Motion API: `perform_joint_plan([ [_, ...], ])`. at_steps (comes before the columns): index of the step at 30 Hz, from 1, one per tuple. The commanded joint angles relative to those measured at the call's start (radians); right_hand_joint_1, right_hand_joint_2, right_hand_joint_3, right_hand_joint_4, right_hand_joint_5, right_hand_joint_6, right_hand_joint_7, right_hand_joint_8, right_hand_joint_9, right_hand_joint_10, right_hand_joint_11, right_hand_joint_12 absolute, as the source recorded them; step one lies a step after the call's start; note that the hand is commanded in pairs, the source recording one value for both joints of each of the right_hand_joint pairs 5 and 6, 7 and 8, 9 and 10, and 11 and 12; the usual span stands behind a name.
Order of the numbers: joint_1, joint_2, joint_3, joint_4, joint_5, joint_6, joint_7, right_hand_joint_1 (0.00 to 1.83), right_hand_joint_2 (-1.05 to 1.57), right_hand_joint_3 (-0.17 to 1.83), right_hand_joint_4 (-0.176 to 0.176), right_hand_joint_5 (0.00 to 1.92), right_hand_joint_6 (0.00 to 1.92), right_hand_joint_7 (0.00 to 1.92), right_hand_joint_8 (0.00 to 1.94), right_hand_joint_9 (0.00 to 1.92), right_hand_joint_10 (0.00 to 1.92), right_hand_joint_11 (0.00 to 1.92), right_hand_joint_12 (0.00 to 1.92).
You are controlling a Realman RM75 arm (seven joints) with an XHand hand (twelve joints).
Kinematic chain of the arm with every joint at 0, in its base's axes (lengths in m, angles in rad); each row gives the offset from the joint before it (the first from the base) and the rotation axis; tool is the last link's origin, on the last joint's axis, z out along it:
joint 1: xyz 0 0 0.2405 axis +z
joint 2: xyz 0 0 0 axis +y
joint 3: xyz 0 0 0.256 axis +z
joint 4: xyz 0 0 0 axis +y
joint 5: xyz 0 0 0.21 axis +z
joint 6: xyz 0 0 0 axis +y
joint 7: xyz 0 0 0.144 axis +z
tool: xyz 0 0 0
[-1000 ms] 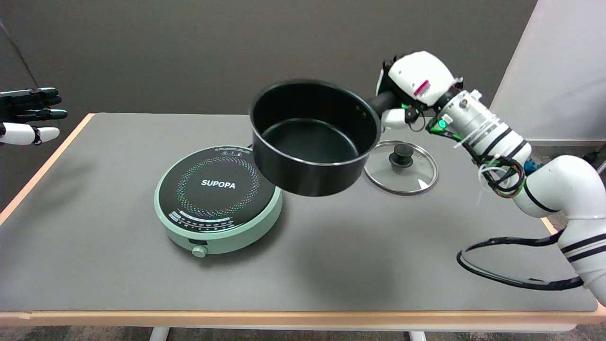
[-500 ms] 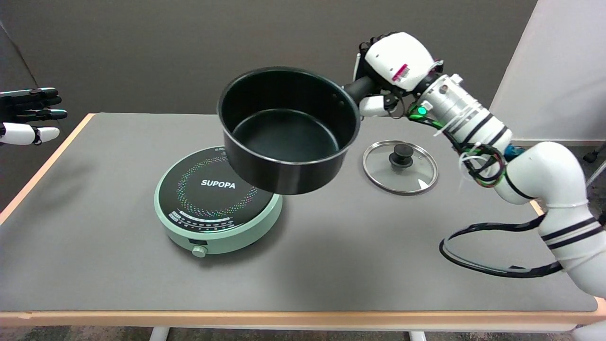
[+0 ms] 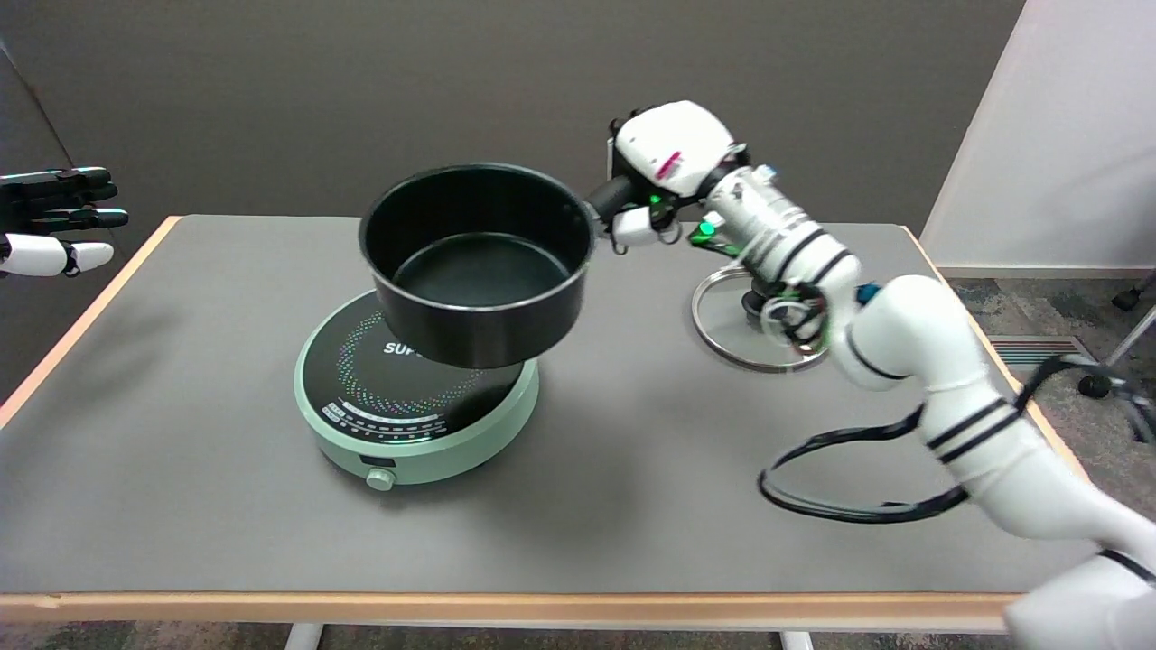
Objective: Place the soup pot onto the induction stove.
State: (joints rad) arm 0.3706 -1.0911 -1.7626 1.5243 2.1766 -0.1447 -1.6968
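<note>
With your right hand (image 3: 664, 167) gripping the handle, the soup pot (image 3: 477, 262) hangs toward the induction stove's (image 3: 415, 397) two o'clock edge; lower now and it may overhang.

Lab test bench: bare table (image 3: 632, 506), plain partition walls (image 3: 1057, 135).

Right hand (image 3: 664, 162) gripping soup pot (image 3: 477, 264) handle, pot above induction stove (image 3: 415, 397)

Right arm extended, robot hand (image 3: 664, 167) raised, fingers clenched.
</note>
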Motion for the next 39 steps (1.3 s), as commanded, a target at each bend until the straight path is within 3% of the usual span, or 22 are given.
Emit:
perform_joint_plan([
  [1,0.167,-0.272,-0.171,-0.245,-0.281,0.193,0.002,0.87,0.75,0.94,-0.02,1.92,1.92,1.92,1.92,1.92,1.92,1.92,1.92],
  [8,0.174,-0.322,-0.18,-0.255,-0.298,0.199,0.002,0.87,0.71,0.94,-0.02,1.92,1.92,1.92,1.92,1.92,1.92,1.92,1.92],
  [39,0.224,-0.34,-0.252,-0.363,-0.298,0.19,0.002,0.89,0.62,0.96,-0.028,1.92,1.92,1.92,1.92,1.92,1.92,1.92,1.92],
])
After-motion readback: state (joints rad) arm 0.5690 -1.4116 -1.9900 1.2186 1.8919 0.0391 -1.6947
